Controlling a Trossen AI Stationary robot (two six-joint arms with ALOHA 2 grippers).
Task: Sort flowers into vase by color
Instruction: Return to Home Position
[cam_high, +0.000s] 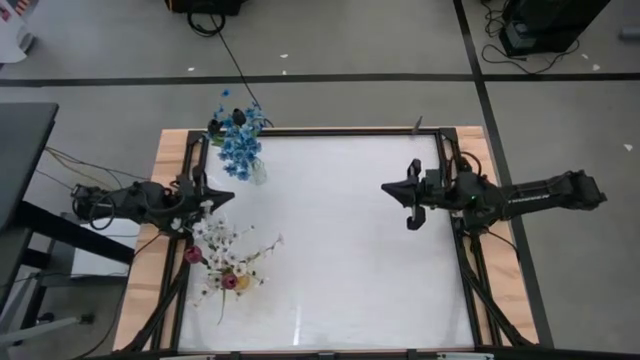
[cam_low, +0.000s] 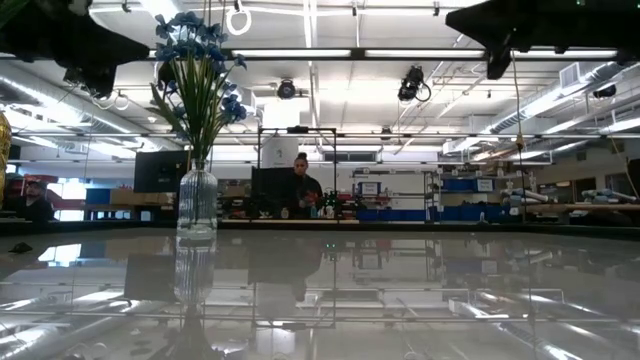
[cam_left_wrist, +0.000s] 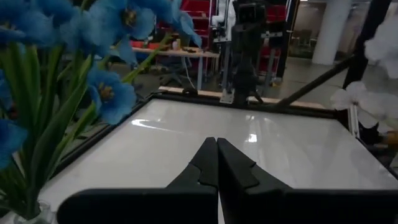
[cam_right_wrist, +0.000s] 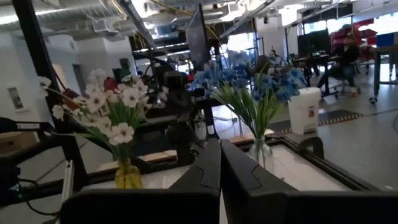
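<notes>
Two arms hang at the counter's (cam_high: 340, 250) sides, left gripper (cam_high: 222, 197) and right gripper (cam_high: 390, 187) empty, fingers closed. The sorting looks done, with blue flowers (cam_high: 240, 143) in the far-left glass vase (cam_low: 197, 200) and white flowers (cam_right_wrist: 112, 106) in the near-left yellow vase (cam_right_wrist: 127, 176).

The right gripper (cam_right_wrist: 220, 146) has its two dark fingers pressed together, pointing across the white table (cam_right_wrist: 292, 171). Beyond them, a yellow vase (cam_right_wrist: 127, 176) holds white flowers (cam_right_wrist: 115, 115) and a red bud (cam_right_wrist: 111, 83). Apart from it, a clear glass vase (cam_right_wrist: 260, 152) holds blue flowers (cam_right_wrist: 258, 84).
</notes>
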